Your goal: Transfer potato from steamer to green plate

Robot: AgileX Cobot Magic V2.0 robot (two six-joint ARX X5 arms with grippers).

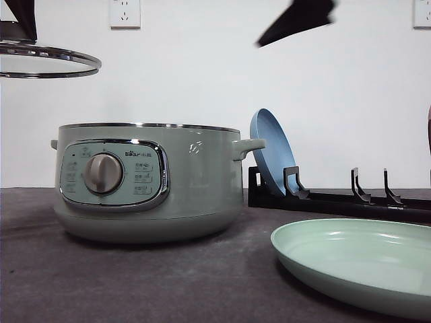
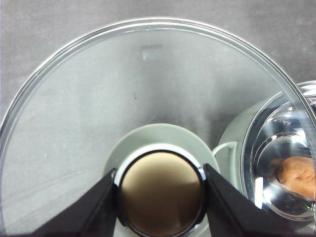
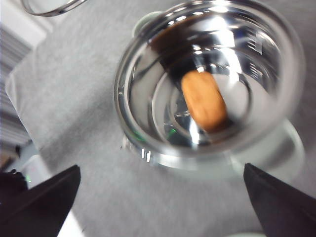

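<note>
The potato [image 3: 203,98], orange-brown and oblong, lies on the shiny floor of the open steamer [image 3: 207,84]; it also shows at the edge of the left wrist view [image 2: 298,175]. In the front view the sage-green steamer [image 1: 148,182] stands left of centre and its wall hides the potato. The green plate [image 1: 357,259] lies flat at the front right. My right gripper [image 3: 163,197] hangs open above the pot, well over the potato. My left gripper [image 2: 162,195] is shut on the knob of the glass lid [image 2: 148,89], holding the lid [image 1: 47,64] high to the pot's left.
A blue plate [image 1: 269,151] leans upright in a black dish rack [image 1: 350,198] behind the green plate, just right of the steamer's handle [image 1: 249,147]. Dark grey tabletop [image 1: 168,282] stretches in front of the pot. A white wall closes the back.
</note>
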